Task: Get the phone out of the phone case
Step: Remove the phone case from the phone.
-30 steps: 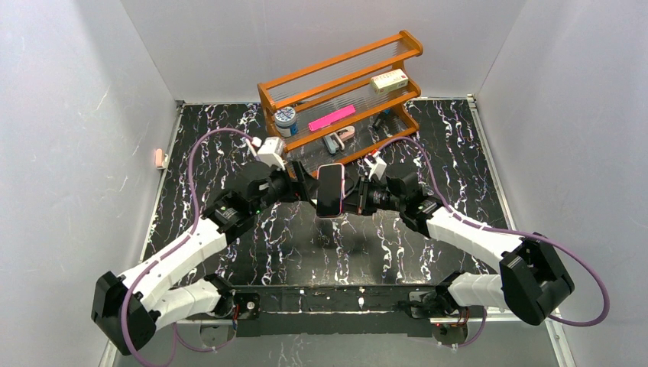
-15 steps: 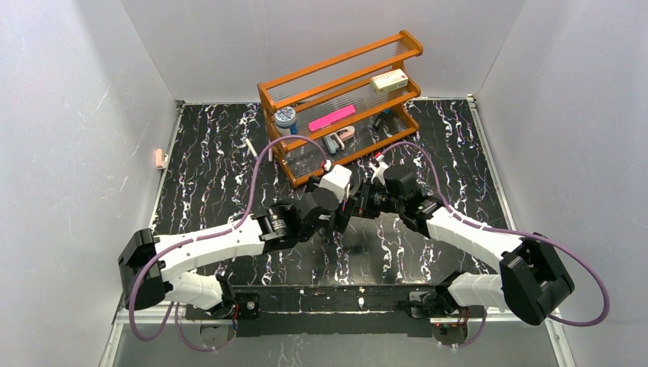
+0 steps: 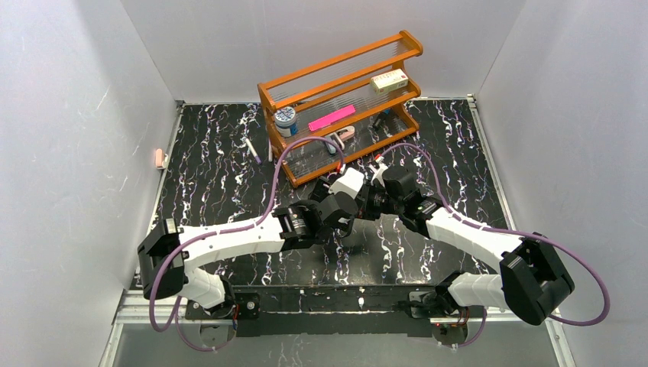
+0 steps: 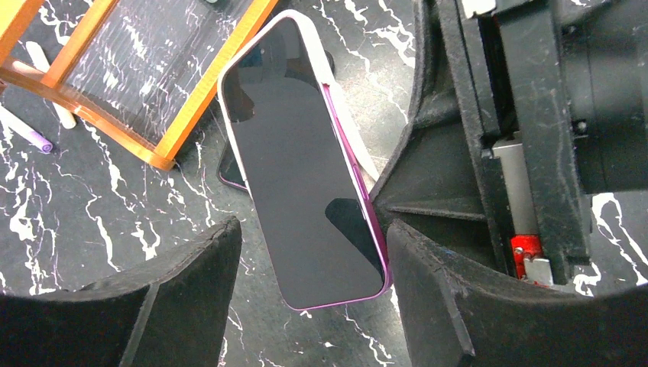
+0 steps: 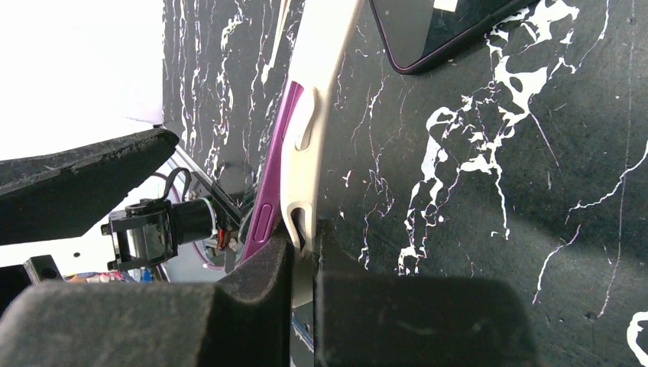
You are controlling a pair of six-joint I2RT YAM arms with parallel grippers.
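Right tool (image 5: 302, 256) on smooth white case (image 5: 322, 115)

Bright even light, soft shadows; R-wrist bkgd overexposed.

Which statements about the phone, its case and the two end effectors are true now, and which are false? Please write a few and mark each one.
1. The right end effector is shut on the edge of the phone case. True.
2. The left end effector grips the phone firmly. False: its fingers stand open, one on each side of the phone's lower end.
3. The phone is entirely free of the phone case. False: the phone case wraps around its far end.
4. A pink flat object lies on the orange rack. True.
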